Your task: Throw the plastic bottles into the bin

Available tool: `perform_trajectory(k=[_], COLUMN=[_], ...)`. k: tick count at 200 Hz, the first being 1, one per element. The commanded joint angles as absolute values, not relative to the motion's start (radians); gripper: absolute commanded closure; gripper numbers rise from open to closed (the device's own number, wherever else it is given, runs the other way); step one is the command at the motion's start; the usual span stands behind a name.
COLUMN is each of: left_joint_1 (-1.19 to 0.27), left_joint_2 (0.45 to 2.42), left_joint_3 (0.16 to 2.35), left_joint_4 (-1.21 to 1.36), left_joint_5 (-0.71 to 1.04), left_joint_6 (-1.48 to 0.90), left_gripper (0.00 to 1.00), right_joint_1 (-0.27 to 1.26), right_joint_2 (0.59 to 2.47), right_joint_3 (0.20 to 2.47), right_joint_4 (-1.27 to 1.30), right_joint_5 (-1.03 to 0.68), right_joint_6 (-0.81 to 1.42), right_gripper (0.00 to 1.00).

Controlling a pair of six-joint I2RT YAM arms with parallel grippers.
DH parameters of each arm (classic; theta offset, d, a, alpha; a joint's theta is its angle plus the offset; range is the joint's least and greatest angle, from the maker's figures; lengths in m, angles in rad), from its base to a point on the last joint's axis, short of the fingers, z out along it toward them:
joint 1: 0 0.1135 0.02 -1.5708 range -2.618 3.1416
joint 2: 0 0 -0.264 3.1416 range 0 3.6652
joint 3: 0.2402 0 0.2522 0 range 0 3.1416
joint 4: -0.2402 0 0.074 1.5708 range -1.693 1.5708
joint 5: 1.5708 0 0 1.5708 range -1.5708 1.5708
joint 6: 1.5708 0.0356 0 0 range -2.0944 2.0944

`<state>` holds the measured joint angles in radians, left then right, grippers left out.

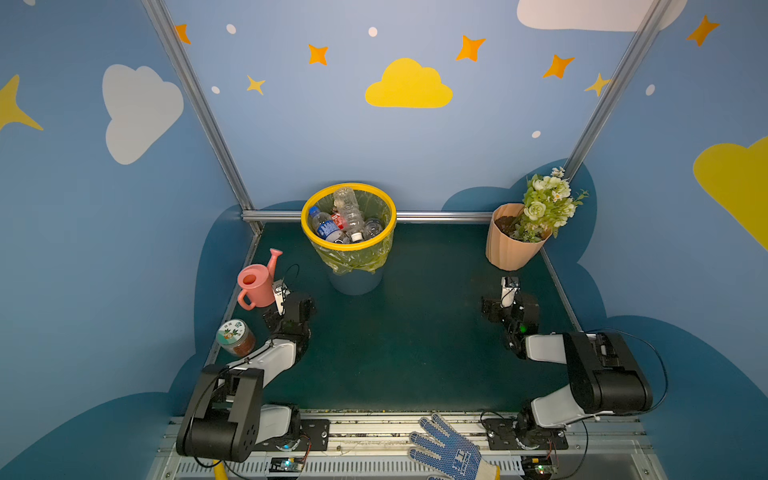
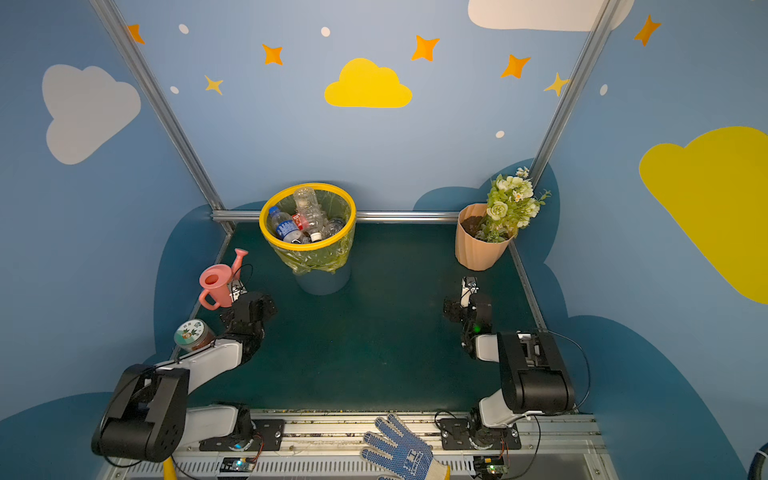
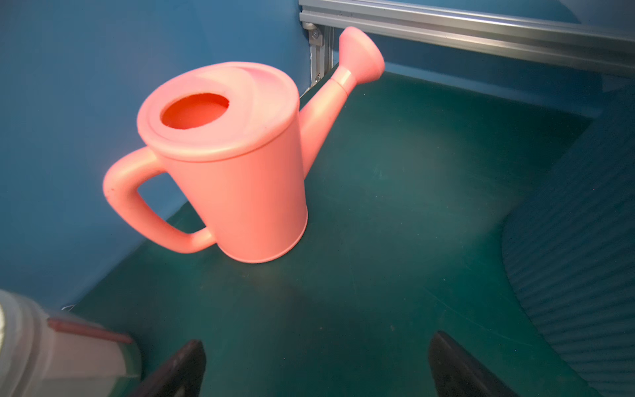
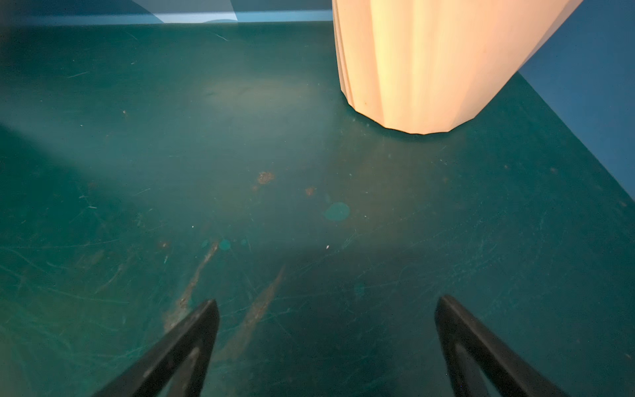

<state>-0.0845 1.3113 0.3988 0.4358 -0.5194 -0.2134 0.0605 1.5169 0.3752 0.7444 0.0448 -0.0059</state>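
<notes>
Blue-dotted white knit glove at front rail, nearest. Left fingers spread, empty, over dark green bench, facing pink plastic watering can. Short round jar with printed lid beside left arm. Right fingers spread, empty, near ribbed peach flower pot. Far centre: clear plastic bottles inside round blue-grey yellow-rimmed bin.

The round blue-grey bin with a yellow rim is set at the back centre of the dark green table, with the clear plastic bottles piled inside. The pink plastic watering can is placed at the left edge, the short round lidded jar before it, the ribbed peach flower pot back right.
</notes>
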Motion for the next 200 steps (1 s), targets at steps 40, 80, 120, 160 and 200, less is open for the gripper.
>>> perform_trajectory(k=[40,80,120,160,200], left_joint_1=[-0.025,-0.012,-0.012,-0.012,-0.012], left_joint_2=[1.507,1.518,1.518,1.517,1.517], left_joint_3=[0.436,0.411,0.412,0.411,0.412], left_joint_4=[0.698,0.753,0.753,0.753,0.753], left_joint_5=[-0.253,-0.248,-0.247,-0.247,-0.247], left_joint_6=[-0.078,-0.099,-0.098,-0.098,-0.098], left_gripper=[0.00,0.00,0.00,0.00,0.00], right_joint_1=[0.049,0.049,0.049,0.050,0.049], right_joint_2=[1.509,1.510,1.508,1.508,1.509], right_joint_3=[0.411,0.411,0.410,0.410,0.415], right_joint_4=[0.776,0.775,0.777,0.776,0.773], right_joint_5=[0.026,0.023,0.023,0.023,0.022], right_joint_6=[-0.008,-0.008,-0.009,-0.008,-0.007], right_gripper=[0.04,0.04,0.04,0.04,0.04])
